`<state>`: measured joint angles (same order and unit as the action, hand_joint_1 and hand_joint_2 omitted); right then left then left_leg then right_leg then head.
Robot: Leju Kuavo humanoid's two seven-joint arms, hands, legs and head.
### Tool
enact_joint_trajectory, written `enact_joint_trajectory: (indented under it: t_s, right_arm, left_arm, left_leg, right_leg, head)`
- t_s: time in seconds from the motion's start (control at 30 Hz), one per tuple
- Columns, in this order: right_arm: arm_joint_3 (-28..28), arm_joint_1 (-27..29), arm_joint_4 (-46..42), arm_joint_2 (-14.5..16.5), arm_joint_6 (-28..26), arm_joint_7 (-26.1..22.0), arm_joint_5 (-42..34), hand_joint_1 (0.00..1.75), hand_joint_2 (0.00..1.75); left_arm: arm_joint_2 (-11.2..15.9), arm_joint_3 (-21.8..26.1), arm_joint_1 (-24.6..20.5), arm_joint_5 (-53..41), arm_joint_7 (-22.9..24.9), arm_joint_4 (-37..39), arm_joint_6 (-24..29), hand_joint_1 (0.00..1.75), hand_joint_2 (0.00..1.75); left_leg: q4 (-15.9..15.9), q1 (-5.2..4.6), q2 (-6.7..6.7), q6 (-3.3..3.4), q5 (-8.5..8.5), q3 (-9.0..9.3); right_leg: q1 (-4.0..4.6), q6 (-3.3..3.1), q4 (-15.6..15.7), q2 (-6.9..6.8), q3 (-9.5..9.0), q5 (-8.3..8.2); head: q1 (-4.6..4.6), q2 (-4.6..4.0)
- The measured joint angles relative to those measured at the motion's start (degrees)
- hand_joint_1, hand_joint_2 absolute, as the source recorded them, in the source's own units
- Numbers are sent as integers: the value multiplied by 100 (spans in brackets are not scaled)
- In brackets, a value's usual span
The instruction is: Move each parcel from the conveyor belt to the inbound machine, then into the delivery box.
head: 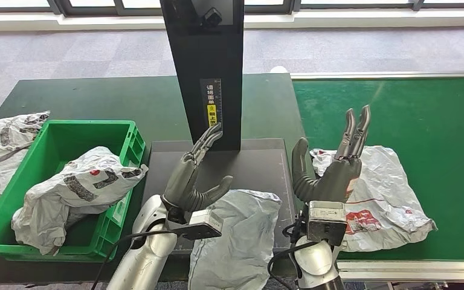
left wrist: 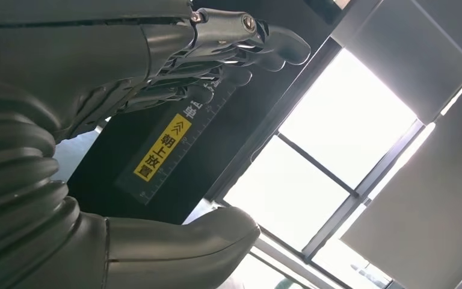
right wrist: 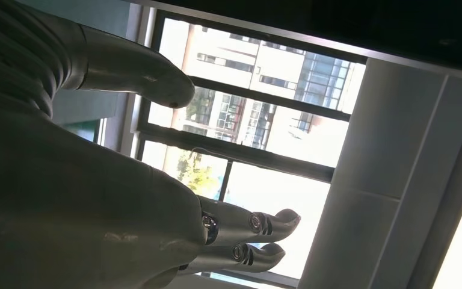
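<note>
- The left hand (head: 191, 178) was raised above the dark scanner plate (head: 163, 163), fingers spread and pointing up, holding nothing.
- The right hand (head: 332, 166) was likewise lifted with its fingers apart and its thumb out to the side, empty, just over the near edge of the green conveyor belt (head: 423, 115).
- In the left wrist view the left hand's fingers (left wrist: 240, 42) stood in front of the black post (left wrist: 216, 132) with its yellow label (left wrist: 163, 147), not touching it as far as could be told.
- One grey parcel (head: 241, 235) lay on the front of the plate, hanging over the near edge between the two arms.
- A second parcel (head: 380, 193), white with red print, lay on the belt just beside the right hand.
- A third parcel (head: 75, 193) sat in the green box (head: 130, 139) on the dark bench (head: 96, 96), and another bag (head: 0, 151) lay outside the box.
- Judged from this, the grey parcel seemed ready to go into the box.
- Risk: the parcel overhung the edge, so a clumsy reach could push it off toward the floor.
- Risk: the soft bag could slip from a shallow pinch, or the left hand could clip the post while coming down.
</note>
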<state>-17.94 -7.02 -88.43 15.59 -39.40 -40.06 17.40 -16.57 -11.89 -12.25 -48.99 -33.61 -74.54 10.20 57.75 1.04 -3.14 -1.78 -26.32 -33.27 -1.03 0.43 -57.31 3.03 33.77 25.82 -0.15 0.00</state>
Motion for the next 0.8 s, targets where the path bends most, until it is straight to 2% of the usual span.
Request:
enact_joint_trajectory:
  t_s: [0.37, 0.8]
  right_arm:
    - [24, -101, 2, 1, 66, 2, -15, 0, 175]
    - [54, -164, 2, 1, 77, 2, -40, 0, 175]
  left_arm:
    - [22, -219, 80, -508, 176, 62, -97, 0, 175]
    - [24, -340, 65, -618, 183, 198, -155, 0, 175]
  left_leg:
    - [0, 0, -1, 0, 0, 0]
    - [0, 0, -1, 0, 0, 0]
  right_leg:
    - [0, 0, 0, -1, 0, 0]
    - [0, 0, 0, -2, 0, 0]
  head:
    - [0, 0]
    - [0, 0]
